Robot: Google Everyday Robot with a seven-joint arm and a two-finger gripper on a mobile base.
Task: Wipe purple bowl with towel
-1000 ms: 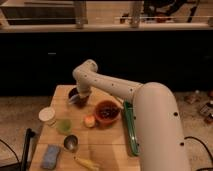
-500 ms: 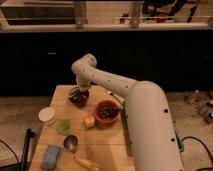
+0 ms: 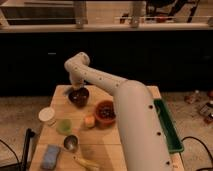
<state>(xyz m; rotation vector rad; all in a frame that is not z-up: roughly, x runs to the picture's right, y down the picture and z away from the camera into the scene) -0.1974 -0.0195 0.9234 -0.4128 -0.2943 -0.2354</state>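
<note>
One tool (image 3: 77,89) over purple bowl (image 3: 79,99)

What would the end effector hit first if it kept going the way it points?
Probably the purple bowl: the end effector points down right above it, at the wooden table's far left. Whether they already touch is unclear.

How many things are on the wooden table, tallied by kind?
Bowls: 2, the purple bowl, with the hand over it, and the orange-red bowl
Cups: 2, green cup and metal cup
White round container: 1
Blue pad: 1
Food pieces: 2, orange piece and yellow piece
Green tray: 1
Total: 9
</note>
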